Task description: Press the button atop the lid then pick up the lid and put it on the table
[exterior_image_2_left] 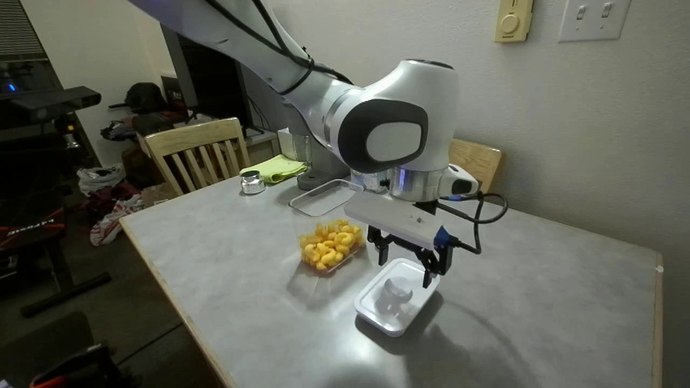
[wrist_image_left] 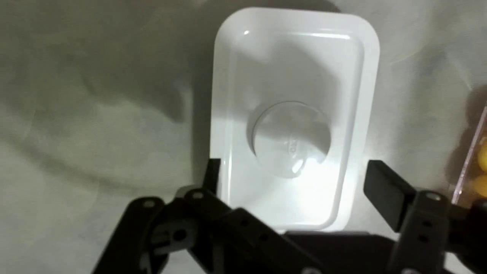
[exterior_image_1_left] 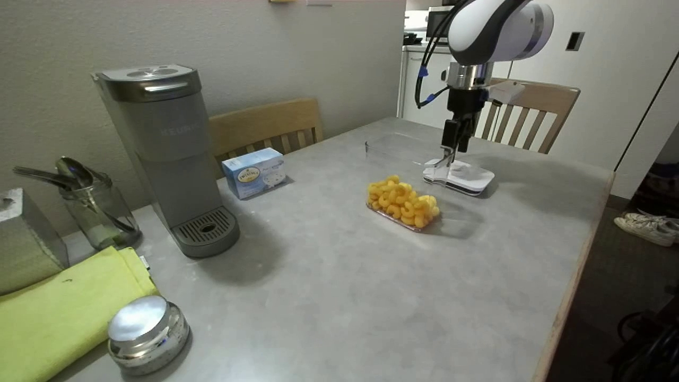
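Note:
The white rounded-rectangle lid (exterior_image_1_left: 469, 183) lies flat on the light grey table (exterior_image_1_left: 318, 297). It also shows in an exterior view (exterior_image_2_left: 372, 302) and fills the middle of the wrist view (wrist_image_left: 224, 95). The button (wrist_image_left: 292, 139) is a round white knob at the lid's centre, standing up in an exterior view (exterior_image_2_left: 398, 289). My gripper (wrist_image_left: 295, 167) is open and empty, pointing down above the lid. Its fingers show apart in an exterior view (exterior_image_2_left: 405, 272), above the lid's wall-side half. In an exterior view the gripper (exterior_image_1_left: 454, 149) is partly behind a clear container.
A tall clear container (exterior_image_2_left: 294, 207) with yellow curls (exterior_image_1_left: 403, 204) stands close beside the lid. A blue tea box (exterior_image_1_left: 254, 172), a grey coffee maker (exterior_image_1_left: 183, 159), a yellow-green cloth (exterior_image_1_left: 79, 313), a jar of cutlery (exterior_image_1_left: 103, 217) and a round metal tin (exterior_image_1_left: 148, 334) stand farther off.

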Tool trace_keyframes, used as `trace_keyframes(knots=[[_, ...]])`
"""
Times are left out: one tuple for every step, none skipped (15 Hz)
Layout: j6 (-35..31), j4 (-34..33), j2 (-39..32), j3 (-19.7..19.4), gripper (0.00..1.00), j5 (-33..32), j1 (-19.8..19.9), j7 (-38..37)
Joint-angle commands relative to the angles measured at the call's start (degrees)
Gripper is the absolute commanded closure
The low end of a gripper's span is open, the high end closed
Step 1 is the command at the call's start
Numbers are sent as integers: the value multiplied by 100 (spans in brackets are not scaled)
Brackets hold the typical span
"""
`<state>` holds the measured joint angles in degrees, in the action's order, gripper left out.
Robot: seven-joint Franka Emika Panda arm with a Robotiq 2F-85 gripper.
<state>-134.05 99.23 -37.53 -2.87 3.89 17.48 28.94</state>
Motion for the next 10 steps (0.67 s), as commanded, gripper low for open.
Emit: trace_keyframes(knots=[[-46, 209, 377, 133, 0, 22, 118, 89], [-43, 245, 486, 135, 0, 27, 109, 84], [-38, 262, 564, 130, 0, 25, 99, 71], [-17, 274, 663, 127, 0, 36, 93, 58], [-24, 277, 723, 126, 0, 42, 93, 65], [-8, 282, 805, 106, 0, 31, 79, 40], [-9, 283, 868, 100, 0, 41, 78, 38], [-15, 296, 934, 90, 0, 35, 71, 37], [-19, 310, 1007, 86, 0, 36, 65, 43], [-38, 346, 1086, 86, 0, 33, 57, 62]])
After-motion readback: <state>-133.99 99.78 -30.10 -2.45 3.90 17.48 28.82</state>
